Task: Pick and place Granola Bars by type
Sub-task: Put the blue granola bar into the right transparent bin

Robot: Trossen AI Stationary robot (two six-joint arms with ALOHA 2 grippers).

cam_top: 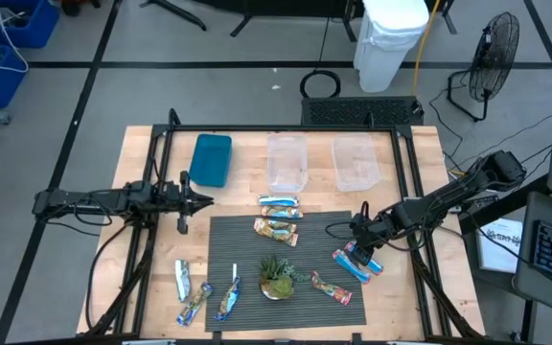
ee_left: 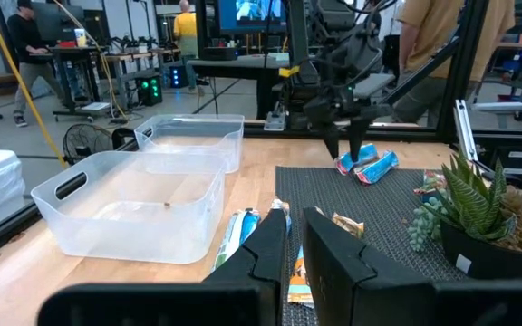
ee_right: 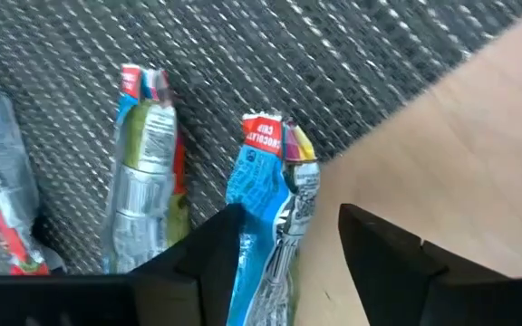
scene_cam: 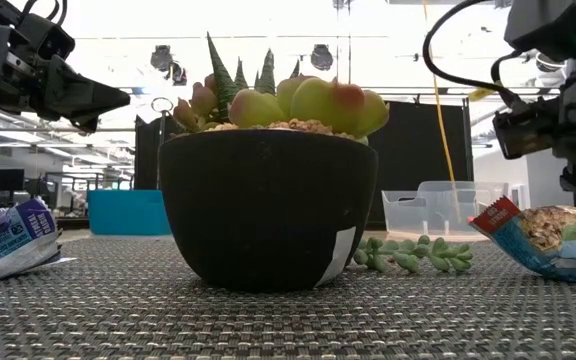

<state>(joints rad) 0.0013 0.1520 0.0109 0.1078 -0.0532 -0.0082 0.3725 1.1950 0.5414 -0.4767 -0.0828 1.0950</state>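
Observation:
My right gripper [cam_top: 356, 251] [ee_right: 290, 214] is open and points down over the mat's right edge. Its fingers stand on either side of a blue-and-red granola bar [ee_right: 270, 204] without visibly touching it. That bar lies flat, partly on the mat and partly on the wood. A second blue-and-red bar [ee_right: 148, 181] lies beside it on the mat. Silvery-blue bars [cam_top: 279, 205] and tan bars [cam_top: 275, 231] lie near the mat's far edge. Several more bars [cam_top: 195, 299] lie at the near left. My left gripper [cam_top: 207, 200] [ee_left: 294, 226] hovers slightly open above the table's left side.
A potted succulent [cam_top: 276, 278] stands mid-mat, with another red-ended bar [cam_top: 332, 287] to its right and a thin white stick [cam_top: 235, 273] to its left. A blue tray [cam_top: 210, 159] and two clear bins [cam_top: 287, 161] [cam_top: 356, 161] sit along the far edge. People stand beyond the table.

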